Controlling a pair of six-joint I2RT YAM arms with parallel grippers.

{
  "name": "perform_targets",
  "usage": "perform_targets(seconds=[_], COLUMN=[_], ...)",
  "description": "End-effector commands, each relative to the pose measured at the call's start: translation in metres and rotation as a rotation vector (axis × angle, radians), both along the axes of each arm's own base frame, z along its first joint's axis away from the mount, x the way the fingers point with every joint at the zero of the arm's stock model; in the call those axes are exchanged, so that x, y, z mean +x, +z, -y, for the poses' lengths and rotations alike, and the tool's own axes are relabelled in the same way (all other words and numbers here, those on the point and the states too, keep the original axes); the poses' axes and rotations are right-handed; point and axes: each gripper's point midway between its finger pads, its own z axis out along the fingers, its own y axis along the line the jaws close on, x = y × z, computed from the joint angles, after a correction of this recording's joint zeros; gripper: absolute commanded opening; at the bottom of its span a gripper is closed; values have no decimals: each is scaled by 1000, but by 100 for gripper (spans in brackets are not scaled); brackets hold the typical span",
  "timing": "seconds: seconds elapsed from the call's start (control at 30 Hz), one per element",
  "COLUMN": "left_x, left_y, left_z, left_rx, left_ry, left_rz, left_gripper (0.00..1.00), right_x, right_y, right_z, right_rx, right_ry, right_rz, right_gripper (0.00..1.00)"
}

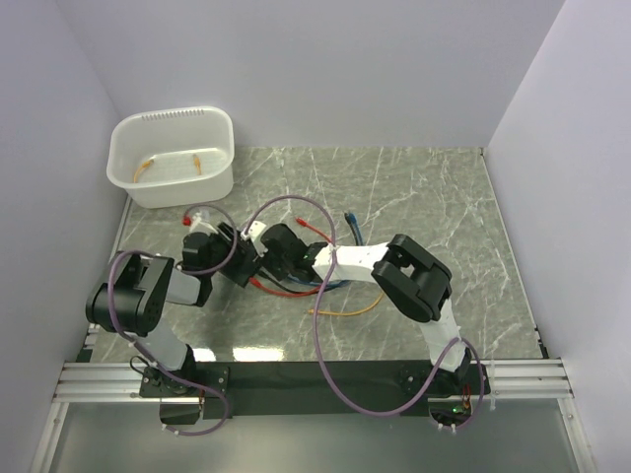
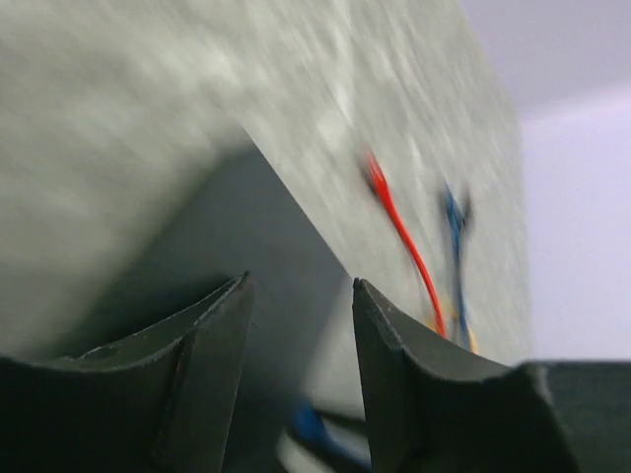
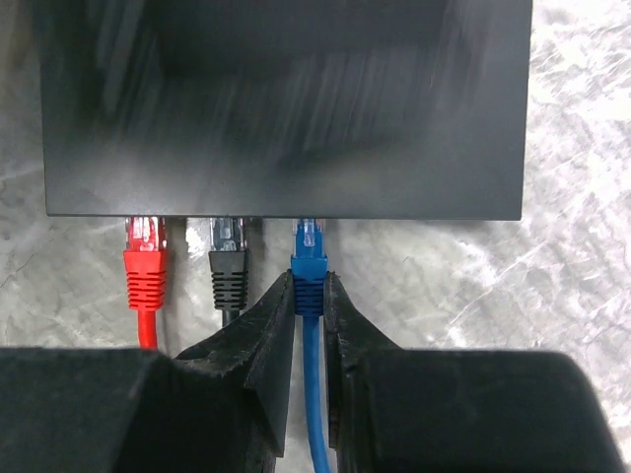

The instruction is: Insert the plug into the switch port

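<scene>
The black switch [image 3: 286, 108] lies flat with its sockets along its right edge. A red plug [image 3: 144, 261], a black plug [image 3: 227, 261] and a blue plug [image 3: 309, 256] sit in three neighbouring ports. My right gripper [image 3: 309, 281] is shut on the blue plug's ribbed boot, and the blue cable runs back between the fingers. My left gripper [image 2: 299, 284] is open, with a corner of the switch [image 2: 256, 227] below and beyond its fingertips. In the top view both grippers, left [image 1: 242, 261] and right [image 1: 286, 251], meet left of centre and hide most of the switch.
A white plastic tub [image 1: 177, 182] stands at the back left. Loose red [image 1: 301, 225], blue [image 1: 347, 217] and yellow [image 1: 350, 310] cables lie on the marble table around the right forearm. Walls close in on the left, back and right.
</scene>
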Motion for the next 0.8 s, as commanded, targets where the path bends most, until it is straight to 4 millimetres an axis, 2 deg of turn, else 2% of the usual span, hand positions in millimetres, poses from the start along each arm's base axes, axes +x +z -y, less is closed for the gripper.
perform_targets(seconds=[0.0, 0.07, 0.1, 0.13, 0.17, 0.37, 0.5, 0.53, 0.6, 0.63, 0.73, 0.77], left_x=[-83, -86, -88, -90, -90, -86, -71, -67, -59, -51, -31, -29], left_y=[-67, -69, -71, -72, -73, -67, -48, -43, -33, -26, -3, -2], left_z=[35, 36, 36, 36, 35, 33, 36, 37, 37, 39, 39, 36], left_rx=[-33, -36, -37, -37, -37, -14, -22, -22, -18, -12, 3, 10], left_ry=[-192, -196, -199, -197, -197, -194, -183, -184, -181, -181, -173, -164], left_rz=[-334, -334, -341, -344, -346, -328, -292, -282, -263, -252, -199, -211], left_gripper=[53, 53, 53, 53, 53, 54, 54, 55, 55, 56, 56, 57], right_x=[33, 40, 41, 47, 48, 46, 38, 37, 36, 35, 34, 34], right_y=[54, 60, 51, 61, 60, 36, 22, 20, 21, 22, 26, 28], right_z=[-22, -26, -26, -33, -34, -28, -21, -20, -18, -18, -16, -16], right_rx=[196, 204, 179, 192, 188, 150, 139, 137, 139, 140, 141, 136], right_ry=[-21, -32, -36, -39, -41, -49, -59, -62, -66, -66, -69, -72], right_rz=[122, 127, 112, 125, 123, 101, 67, 61, 55, 54, 53, 58], right_gripper=[0, 0, 0, 0, 0, 0, 0, 3, 18, 33, 46, 47])
